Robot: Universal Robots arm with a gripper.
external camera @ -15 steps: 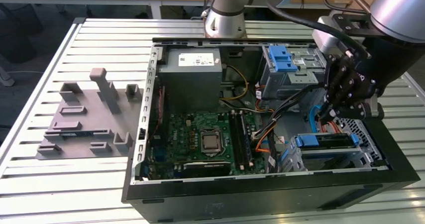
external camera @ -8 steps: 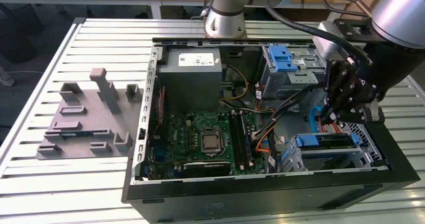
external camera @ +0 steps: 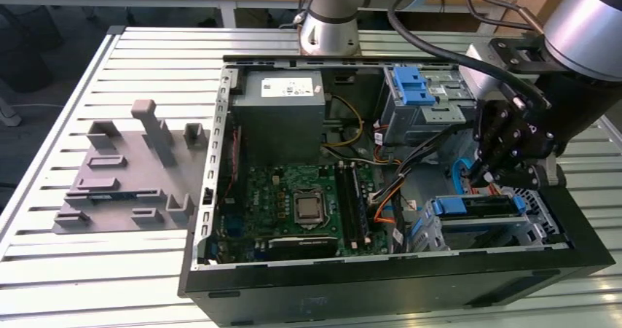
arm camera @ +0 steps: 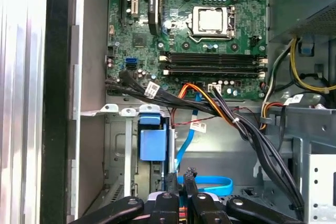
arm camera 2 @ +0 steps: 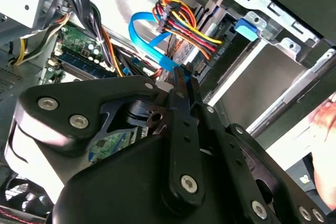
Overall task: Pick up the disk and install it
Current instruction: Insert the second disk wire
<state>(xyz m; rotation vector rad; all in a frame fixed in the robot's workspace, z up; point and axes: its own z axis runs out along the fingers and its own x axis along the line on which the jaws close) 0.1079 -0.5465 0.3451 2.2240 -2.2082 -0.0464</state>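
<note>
We see the gripper [external camera: 497,173] hanging inside the open computer case [external camera: 389,277], at the exterior view's right, its 2 fingers [arm camera: 170,184] close together with a blue cable between. The disk [external camera: 478,207] sits in the drive cage [external camera: 532,233] just below, blue carrier showing.

1. Arm [external camera: 583,22] enters from the exterior view's right and bends down into the open case.
2. Wrist points downward, with the black gripper [external camera: 500,169] low inside.
3. Fingertips [arm camera: 178,182] nearly together in the first wrist view, a narrow gap between them.
4. Blue cable seen gripped.
</note>
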